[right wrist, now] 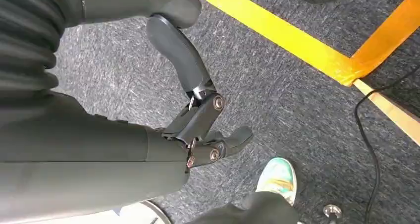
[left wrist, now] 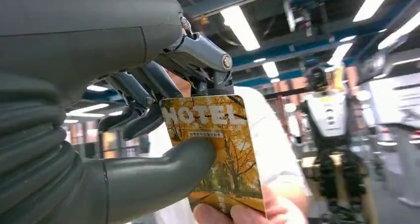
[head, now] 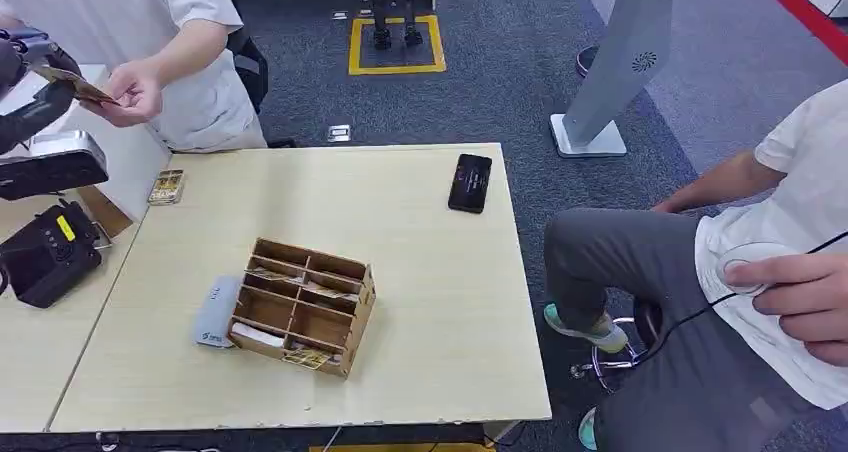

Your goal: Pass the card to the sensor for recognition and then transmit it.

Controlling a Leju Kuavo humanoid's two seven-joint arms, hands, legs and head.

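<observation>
Left hand pinches the HOTEL card between thumb and fingers; a person's hand holds its far edge; right hand hangs empty, fingers apart

Wooden organizer mid-table, phone behind toward the right, probably a card reader against its left side.

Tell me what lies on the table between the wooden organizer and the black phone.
Nothing: in the head view, bare tabletop separates the wooden organizer and black phone.

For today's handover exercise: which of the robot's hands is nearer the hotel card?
Left. The left hand pinches the hotel card; the right hand hangs above the carpet, away from it.
</observation>
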